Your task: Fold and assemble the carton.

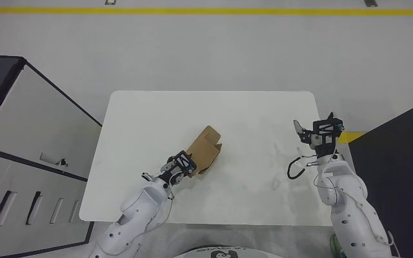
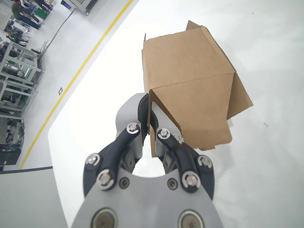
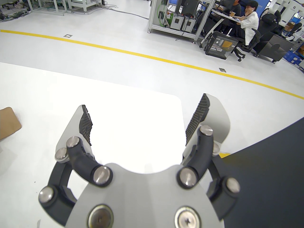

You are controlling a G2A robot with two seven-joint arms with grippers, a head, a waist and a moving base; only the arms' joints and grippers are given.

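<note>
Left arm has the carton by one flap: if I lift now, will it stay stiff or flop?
Probably light: the carton is thin brown cardboard. It is likely to hinge and sag, since the left gripper has its jaws shut on one flap only. Its unfolded side flap may swing loose.

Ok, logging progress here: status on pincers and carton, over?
Left pincer shut on carton flap. Carton partly folded, middle of table. Right pincer open, empty, at table edge. Nothing between them.

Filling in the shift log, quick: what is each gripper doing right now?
Left gripper: shut on a flap of the carton.
Right gripper: open, holding nothing.
</note>
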